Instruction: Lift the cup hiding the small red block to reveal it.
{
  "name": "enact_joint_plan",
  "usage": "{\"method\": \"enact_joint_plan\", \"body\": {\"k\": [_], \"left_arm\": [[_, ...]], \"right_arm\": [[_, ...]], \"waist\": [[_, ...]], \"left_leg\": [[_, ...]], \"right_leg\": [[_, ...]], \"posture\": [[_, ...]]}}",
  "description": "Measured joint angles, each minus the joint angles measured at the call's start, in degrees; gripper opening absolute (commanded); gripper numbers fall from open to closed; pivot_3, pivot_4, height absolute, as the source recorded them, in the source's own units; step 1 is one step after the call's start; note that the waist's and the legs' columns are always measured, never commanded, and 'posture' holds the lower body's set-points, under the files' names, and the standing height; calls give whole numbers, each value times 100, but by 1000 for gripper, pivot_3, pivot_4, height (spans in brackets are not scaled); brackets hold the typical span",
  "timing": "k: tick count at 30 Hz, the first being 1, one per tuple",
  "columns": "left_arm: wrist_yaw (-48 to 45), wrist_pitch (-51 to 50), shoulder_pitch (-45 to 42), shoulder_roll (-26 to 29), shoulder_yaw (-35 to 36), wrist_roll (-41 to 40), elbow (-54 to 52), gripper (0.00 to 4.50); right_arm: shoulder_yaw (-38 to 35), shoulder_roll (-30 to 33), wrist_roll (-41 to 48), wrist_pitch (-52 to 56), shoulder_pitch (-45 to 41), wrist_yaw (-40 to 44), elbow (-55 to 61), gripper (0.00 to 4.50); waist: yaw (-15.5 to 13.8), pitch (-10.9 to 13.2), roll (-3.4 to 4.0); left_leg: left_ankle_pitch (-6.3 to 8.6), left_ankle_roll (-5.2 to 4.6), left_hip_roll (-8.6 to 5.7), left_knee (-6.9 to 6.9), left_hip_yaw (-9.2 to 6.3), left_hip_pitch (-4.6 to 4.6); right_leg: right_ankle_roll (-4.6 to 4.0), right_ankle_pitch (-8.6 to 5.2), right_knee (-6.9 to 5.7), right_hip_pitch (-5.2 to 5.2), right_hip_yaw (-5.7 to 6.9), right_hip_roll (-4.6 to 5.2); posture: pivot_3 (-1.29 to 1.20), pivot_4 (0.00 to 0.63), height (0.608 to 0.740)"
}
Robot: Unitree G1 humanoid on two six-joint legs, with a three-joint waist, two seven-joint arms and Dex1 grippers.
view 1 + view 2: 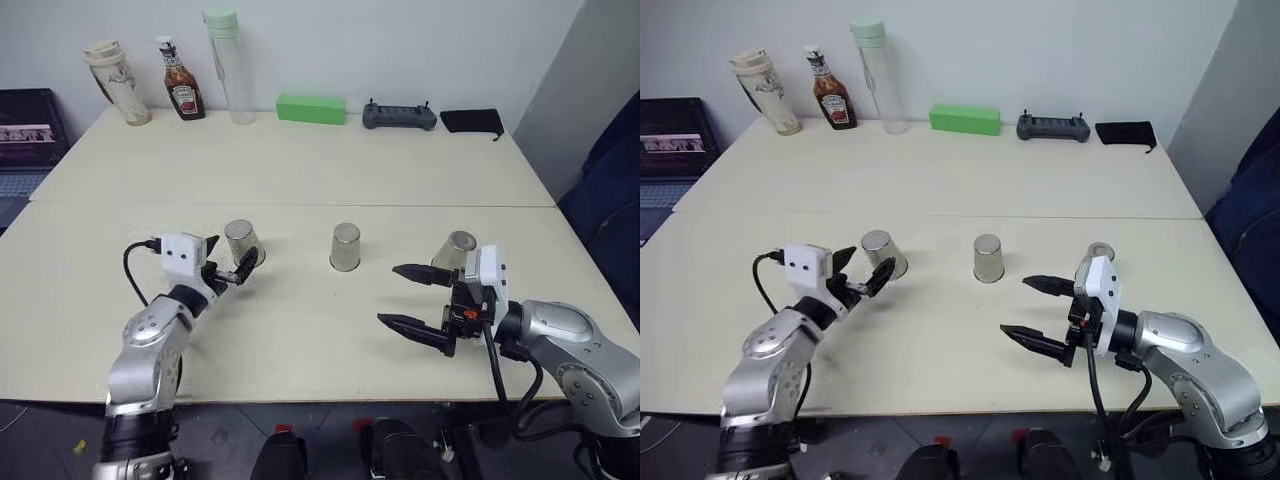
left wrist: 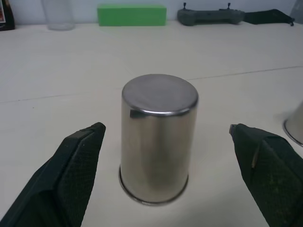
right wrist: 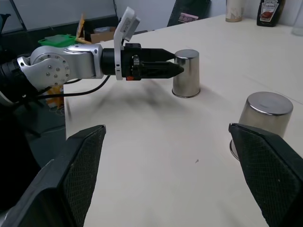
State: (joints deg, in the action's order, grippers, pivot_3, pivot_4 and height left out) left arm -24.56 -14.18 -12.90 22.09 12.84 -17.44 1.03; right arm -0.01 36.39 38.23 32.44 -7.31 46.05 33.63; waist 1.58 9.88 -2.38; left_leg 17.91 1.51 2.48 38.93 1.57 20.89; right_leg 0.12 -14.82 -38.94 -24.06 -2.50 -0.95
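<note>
Cream table: three inverted cups, contents hidden; left gripper jaws spread beside left cup; right gripper jaws spread.

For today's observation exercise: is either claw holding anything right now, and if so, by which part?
Nothing is held. The left claw is open with its fingers on either side of the left cup, not touching it. The right claw is open and empty.
</note>
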Motion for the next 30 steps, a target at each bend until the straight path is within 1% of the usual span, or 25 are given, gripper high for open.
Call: {"method": "enact_joint_plan", "body": {"k": [6, 8, 9, 14, 15, 23, 26, 30], "left_arm": [[140, 617, -521, -172, -47, 256, 943, 4500], [150, 788, -631, -230, -79, 308, 1230, 4133], [147, 861, -638, -235, -93, 326, 1313, 4041], [130, 1127, -638, -282, -109, 339, 1528, 2926], [131, 1140, -638, -282, -109, 339, 1529, 2818], [159, 1149, -666, -242, -108, 331, 1491, 2755], [355, 795, -657, -128, -20, 308, 1039, 2755], [711, 418, -703, 161, 343, 295, 533, 2755]], "right_arm": [[-95, 27, 6, 7, 154, -123, 126, 4427], [-101, 32, 9, 28, 167, -166, 169, 4500], [-105, 32, 10, 40, 174, -188, 190, 4500], [-113, 32, 12, 59, 187, -275, 211, 4500], [-114, 32, 13, 59, 192, -281, 214, 4500], [-114, 26, 12, 59, 208, -367, 218, 4500], [-113, 17, 10, 49, 206, -363, 209, 4500], [-113, 11, 6, 38, 212, -356, 201, 4500]], "waist": [[-4, 0, 0], [0, 0, 0], [4, 0, 0], [5, 0, 0], [4, 0, 0], [3, 0, 0], [8, 0, 0], [13, 0, -1]], "left_leg": [[0, 0, 0, 0, 0, 2], [0, 0, 0, 0, 0, 1], [0, 0, 0, 0, 0, 0], [0, 0, 2, 0, -1, 1], [0, 0, 1, 0, -1, 1], [0, 0, 1, 0, -2, 1], [0, 0, 3, 0, -2, 2], [0, 0, 4, -2, -3, 0]], "right_leg": [[0, 0, 1, 0, 0, 2], [0, 1, 0, 0, 1, 2], [0, 0, 0, 0, 1, 1], [0, 1, -1, 0, 2, 1], [0, 1, -1, 0, 2, 1], [1, 0, 0, 0, 3, 1], [1, 0, 0, 0, 2, 1], [1, 0, -1, 0, 3, 1]], "posture": [[0, 150, 740], [0, 150, 740], [0, 150, 740], [0, 150, 740], [0, 150, 740], [0, 150, 740], [0, 150, 740], [0, 150, 740]]}}
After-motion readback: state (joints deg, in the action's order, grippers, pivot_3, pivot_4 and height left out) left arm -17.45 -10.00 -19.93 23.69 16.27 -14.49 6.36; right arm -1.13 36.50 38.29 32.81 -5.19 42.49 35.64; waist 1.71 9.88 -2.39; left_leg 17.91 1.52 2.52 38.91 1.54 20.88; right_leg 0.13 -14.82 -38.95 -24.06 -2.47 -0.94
